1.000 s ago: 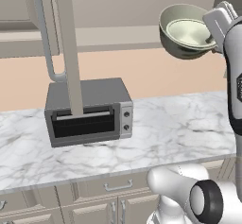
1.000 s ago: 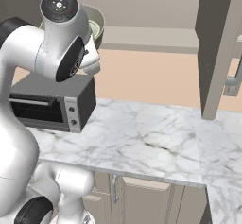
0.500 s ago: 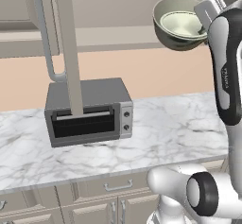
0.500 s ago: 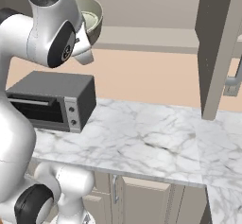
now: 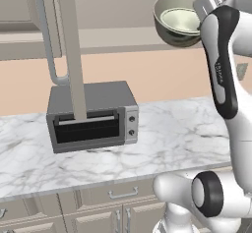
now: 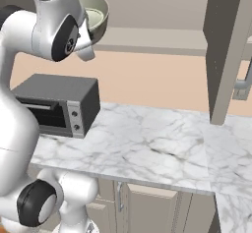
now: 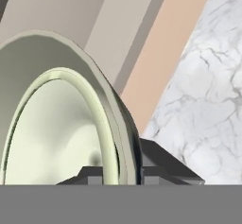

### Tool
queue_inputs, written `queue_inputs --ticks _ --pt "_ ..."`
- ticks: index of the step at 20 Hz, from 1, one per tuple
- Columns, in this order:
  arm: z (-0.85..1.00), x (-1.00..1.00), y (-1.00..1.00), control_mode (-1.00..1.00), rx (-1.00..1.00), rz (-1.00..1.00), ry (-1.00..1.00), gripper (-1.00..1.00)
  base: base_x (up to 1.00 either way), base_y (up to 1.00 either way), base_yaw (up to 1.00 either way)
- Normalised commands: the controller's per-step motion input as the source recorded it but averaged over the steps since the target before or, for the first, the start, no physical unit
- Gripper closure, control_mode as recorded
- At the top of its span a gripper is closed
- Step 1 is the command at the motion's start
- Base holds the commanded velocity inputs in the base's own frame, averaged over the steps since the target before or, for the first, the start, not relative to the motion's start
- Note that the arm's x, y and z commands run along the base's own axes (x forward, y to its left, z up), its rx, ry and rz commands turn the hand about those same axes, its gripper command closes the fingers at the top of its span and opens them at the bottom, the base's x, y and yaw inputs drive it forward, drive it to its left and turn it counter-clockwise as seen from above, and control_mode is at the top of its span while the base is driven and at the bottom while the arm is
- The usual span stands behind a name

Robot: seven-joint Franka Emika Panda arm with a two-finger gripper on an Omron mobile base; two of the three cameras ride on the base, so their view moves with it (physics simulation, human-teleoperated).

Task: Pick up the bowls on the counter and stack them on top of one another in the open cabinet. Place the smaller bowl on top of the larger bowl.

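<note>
The end effector (image 7: 122,171) pinches the rim of a bowl (image 5: 178,19), one finger inside and one outside. The bowl hangs high above the toaster oven (image 5: 92,115), up and to its right in the left base view, well clear of the marble table (image 5: 172,138). The cabinet door (image 5: 69,45) hangs down in front of the toaster oven.

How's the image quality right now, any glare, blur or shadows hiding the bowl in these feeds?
Left base view: sharp, evenly lit, no glare; the bowl shows a soft shaded inside. Right base view: equally crisp, but the arm covers part of the bowl. Hand view: the bowl's rim looms very close, cropped, with the end effector clamped on it; the counter behind is evenly lit.
</note>
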Motion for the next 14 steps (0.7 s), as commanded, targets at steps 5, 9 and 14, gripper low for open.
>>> queue_inputs --ticks 5,9,14 --pt "0.08 0.36 0.02 -1.00 0.06 -0.05 0.00 1.00 0.00 0.00 0.00" --pt "0.08 0.37 0.00 -1.00 0.06 -0.05 0.00 1.00 0.00 0.00 0.00" --pt "0.00 0.35 0.00 -1.00 0.04 -0.05 0.00 1.00 0.00 0.00 0.00"
